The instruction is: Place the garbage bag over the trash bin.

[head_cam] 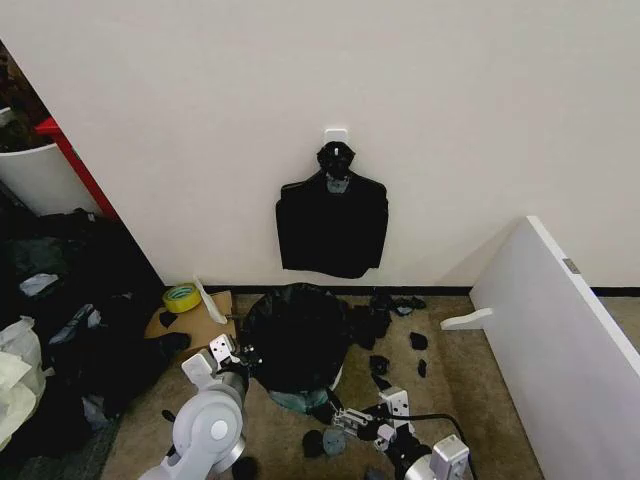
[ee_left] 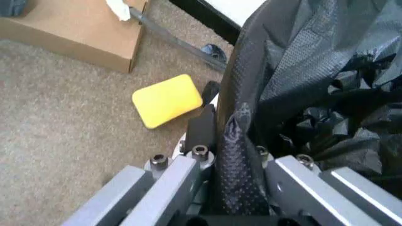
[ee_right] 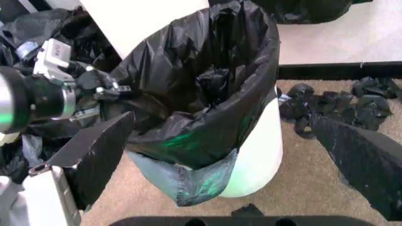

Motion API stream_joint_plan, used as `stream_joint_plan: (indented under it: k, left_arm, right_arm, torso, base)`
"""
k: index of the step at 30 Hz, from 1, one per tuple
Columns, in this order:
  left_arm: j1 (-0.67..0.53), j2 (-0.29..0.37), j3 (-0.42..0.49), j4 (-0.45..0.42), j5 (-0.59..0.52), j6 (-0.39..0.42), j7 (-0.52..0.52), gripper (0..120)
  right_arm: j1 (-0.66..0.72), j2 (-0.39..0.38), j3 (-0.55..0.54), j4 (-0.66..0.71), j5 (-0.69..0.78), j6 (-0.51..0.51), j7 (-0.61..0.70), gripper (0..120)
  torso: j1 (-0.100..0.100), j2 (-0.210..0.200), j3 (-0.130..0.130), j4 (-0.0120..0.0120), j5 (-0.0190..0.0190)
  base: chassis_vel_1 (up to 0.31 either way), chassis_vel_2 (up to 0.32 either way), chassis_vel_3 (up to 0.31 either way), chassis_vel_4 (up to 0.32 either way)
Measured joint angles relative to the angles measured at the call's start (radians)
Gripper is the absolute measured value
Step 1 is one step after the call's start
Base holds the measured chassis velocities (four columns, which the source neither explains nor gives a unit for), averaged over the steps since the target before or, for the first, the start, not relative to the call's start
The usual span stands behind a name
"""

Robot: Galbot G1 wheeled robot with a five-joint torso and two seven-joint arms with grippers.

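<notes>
The garbage bag (head_cam: pixel 295 335) is glossy black and lies draped over the mouth of the trash bin (head_cam: pixel 303 399), a white bucket standing on the carpet. In the right wrist view the bag (ee_right: pixel 201 84) lines the rim and hangs partway down the bin's white wall (ee_right: pixel 257 146). My left gripper (head_cam: pixel 236 356) is at the bag's left edge, and the left wrist view shows this gripper (ee_left: pixel 229 141) shut on a fold of the bag (ee_left: pixel 295 61). My right gripper (head_cam: pixel 345 418) is low at the bin's front right; it (ee_right: pixel 221 120) stands open, a short way from the bin.
A flat bundle of black bags (head_cam: pixel 332 225) hangs from a wall hook. A white board (head_cam: pixel 560 340) leans at the right. Black scraps (head_cam: pixel 390 320) litter the carpet. A yellow tape roll (head_cam: pixel 181 297), cardboard (ee_left: pixel 69 28) and a yellow sponge (ee_left: pixel 166 100) lie left of the bin.
</notes>
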Motion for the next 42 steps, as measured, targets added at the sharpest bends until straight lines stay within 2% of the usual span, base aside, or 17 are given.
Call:
stream_joint_plan:
  k: [9,13,15,19,23,28,30,34,36,37,40,42]
  left_arm:
    - [-0.009,-0.004,-0.001,0.017,0.000,0.009,0.028,4]
    - [0.001,0.001,-0.008,0.006,-0.010,0.013,0.084,20]
    - [0.001,0.001,-0.009,0.006,-0.010,0.013,0.088,24]
    - [0.011,0.000,-0.011,-0.003,-0.009,0.020,0.097,42]
    - [0.019,0.002,-0.016,-0.016,-0.008,0.030,0.097,53]
    - [0.049,0.016,-0.039,-0.052,0.042,0.036,0.118,75]
    - [0.058,0.021,-0.043,-0.067,0.060,0.036,0.136,79]
    - [0.101,0.036,-0.054,-0.114,0.170,-0.010,0.239,96]
    - [0.135,0.041,-0.060,-0.121,0.287,-0.076,0.284,99]
    - [0.135,0.041,-0.060,-0.121,0.287,-0.076,0.284,99]
    - [0.224,0.047,-0.079,-0.107,0.566,-0.276,0.384,100]
    - [0.291,0.038,-0.091,-0.109,0.705,-0.370,0.434,100]
  right_arm:
    - [0.003,0.004,-0.003,0.003,0.001,-0.002,0.003,100]
    - [0.006,0.008,-0.005,0.003,0.004,-0.004,0.005,100]
    - [0.007,0.009,-0.006,0.004,0.005,-0.005,0.006,100]
    - [0.006,0.012,-0.007,0.009,0.008,-0.008,0.009,100]
    - [-0.001,0.010,-0.006,0.012,0.008,-0.008,0.009,100]
    - [-0.002,0.013,-0.006,0.011,0.006,-0.004,0.009,100]
    - [0.000,0.017,-0.006,0.009,0.005,-0.003,0.009,100]
    - [0.024,0.049,0.007,-0.012,-0.004,0.004,0.009,100]
    - [0.040,0.072,0.019,-0.033,-0.043,0.031,0.009,100]
    - [0.040,0.072,0.019,-0.033,-0.043,0.031,0.009,100]
    - [0.055,0.114,0.049,-0.073,-0.123,0.120,0.019,100]
    - [0.052,0.145,0.066,-0.086,-0.159,0.154,0.042,100]
  torso:
    - [0.000,0.000,0.000,0.0000,-0.0001]
    - [0.000,0.000,0.000,0.0000,0.0000]
    - [0.000,0.000,0.000,0.0002,0.0001]
    - [0.000,0.000,0.000,0.0001,0.0001]
    - [0.000,0.000,0.000,-0.0001,0.0000]
    - [0.000,0.000,0.000,0.0000,-0.0001]
    - [0.000,0.000,0.000,0.0001,-0.0001]
    - [0.000,0.000,0.000,-0.0001,0.0000]
    - [0.000,0.000,0.000,-0.0002,0.0000]
    - [0.000,0.000,0.000,-0.0002,0.0000]
    - [0.000,0.000,0.000,0.0000,0.0002]
    - [0.000,0.000,0.000,0.0002,0.0000]
  base:
    - [0.000,0.000,0.000,0.000]
    - [0.000,0.000,0.000,0.000]
    - [0.000,0.000,0.000,0.000]
    - [0.000,0.000,0.000,0.000]
    - [0.000,0.000,0.000,0.000]
    - [0.000,0.000,0.000,0.000]
    - [0.000,0.000,0.000,0.000]
    - [0.000,0.000,0.000,0.000]
    - [0.000,0.000,0.000,0.000]
    - [0.000,0.000,0.000,0.000]
    - [0.000,0.000,0.000,0.000]
    - [0.000,0.000,0.000,0.000]
